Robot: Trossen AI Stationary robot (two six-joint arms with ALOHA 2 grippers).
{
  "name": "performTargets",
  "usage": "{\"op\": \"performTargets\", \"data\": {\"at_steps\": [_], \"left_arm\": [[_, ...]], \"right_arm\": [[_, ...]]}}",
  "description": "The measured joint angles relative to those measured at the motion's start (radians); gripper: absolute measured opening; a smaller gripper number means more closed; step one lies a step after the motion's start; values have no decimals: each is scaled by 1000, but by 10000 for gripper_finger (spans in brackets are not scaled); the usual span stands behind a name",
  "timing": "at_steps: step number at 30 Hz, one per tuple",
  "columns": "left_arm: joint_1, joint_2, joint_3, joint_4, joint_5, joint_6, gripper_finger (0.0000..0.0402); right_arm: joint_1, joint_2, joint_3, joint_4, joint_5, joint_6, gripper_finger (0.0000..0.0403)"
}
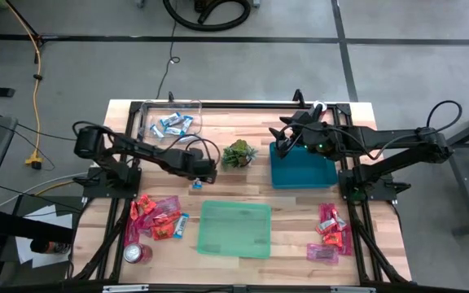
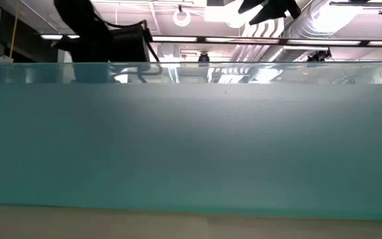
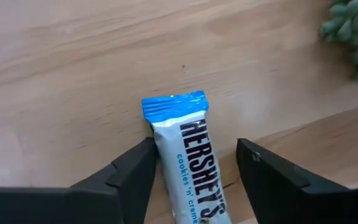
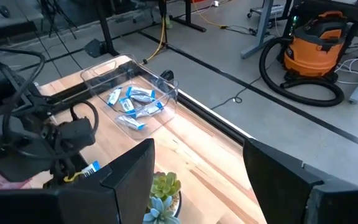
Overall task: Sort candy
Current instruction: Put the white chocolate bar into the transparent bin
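Observation:
A blue-and-white wrapped candy [image 3: 188,155] lies flat on the wooden table [image 1: 218,191], just near of the small plant [image 1: 238,154]. My left gripper [image 3: 196,148] points down over it, open, with one finger on each side of the wrapper [image 1: 195,185]. My right gripper [image 4: 197,149] is open and holds nothing; it hangs high over the far left corner of the teal bin [image 1: 304,168]. More candy lies in a pile at the near left [image 1: 155,218] and another at the near right [image 1: 330,232]. My left gripper straddles the candy across its width, coming from above. One fingertip [image 3: 143,163] stands right against the wrapper's long edge [image 3: 157,146]; I cannot tell whether it touches. The other finger stands clear of it. The candy lies flat on the table.
A clear bin [image 1: 172,122] with several blue candies stands at the far left. A green tray [image 1: 234,229] lies near the front middle, and a red soda can [image 1: 137,254] stands at the near left corner. In the low view a teal wall [image 2: 191,146] fills the picture.

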Motion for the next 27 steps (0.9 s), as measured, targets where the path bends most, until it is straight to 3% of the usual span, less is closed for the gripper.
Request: {"op": "performTargets", "data": {"at_steps": [3,7,12,15,22,27], "left_arm": [[0,13,11,-32,1,27,151],[0,6,11,-52,9,71,45],[8,-80,0,-82,44,102,41],[16,-187,3,-40,12,153,1],[31,-447,5,34,-94,296,5],[33,-548,5,3,-141,310,3]], "right_arm": [[0,0,0,-1,0,0,240],[0,0,0,-3,0,0,240],[0,0,0,-3,0,0,240],[0,0,0,-3,0,-1,240],[0,0,0,-3,-22,-1,240],[0,1,0,5,-72,21,240]]}}
